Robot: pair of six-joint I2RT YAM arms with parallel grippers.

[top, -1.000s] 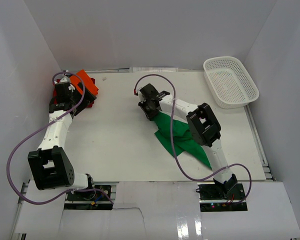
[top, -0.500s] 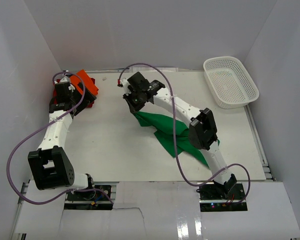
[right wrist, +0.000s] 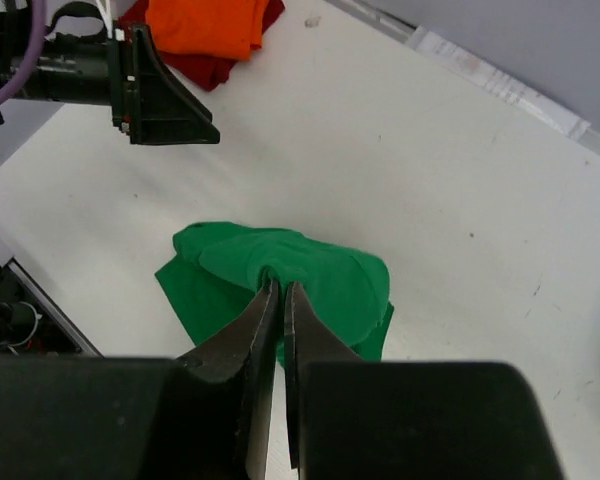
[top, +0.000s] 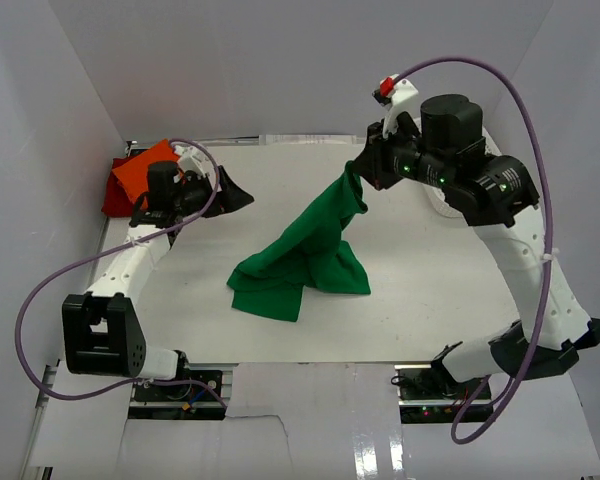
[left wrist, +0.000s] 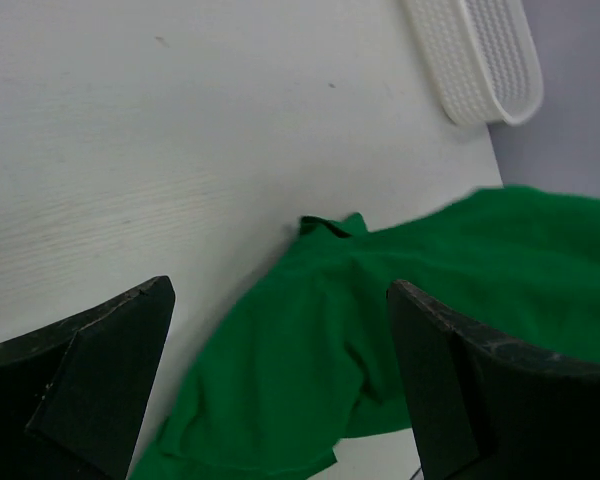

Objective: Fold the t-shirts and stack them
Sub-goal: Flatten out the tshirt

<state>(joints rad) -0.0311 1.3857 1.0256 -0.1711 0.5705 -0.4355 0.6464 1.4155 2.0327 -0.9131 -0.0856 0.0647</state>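
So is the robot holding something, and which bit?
The right gripper pinches the green t-shirt by a bunched fold at its raised end; the left gripper holds nothing.

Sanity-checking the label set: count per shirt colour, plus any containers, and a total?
Green t-shirt: 1
Orange t-shirt: 1
Dark red t-shirt: 1
White mesh basket: 1
Total: 4

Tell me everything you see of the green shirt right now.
The green shirt is soft, bright, plain cloth, bunched and creased. The right tool is shut on one end, held high; the rest drapes down to a heap on the table. The open left tool is apart from it.
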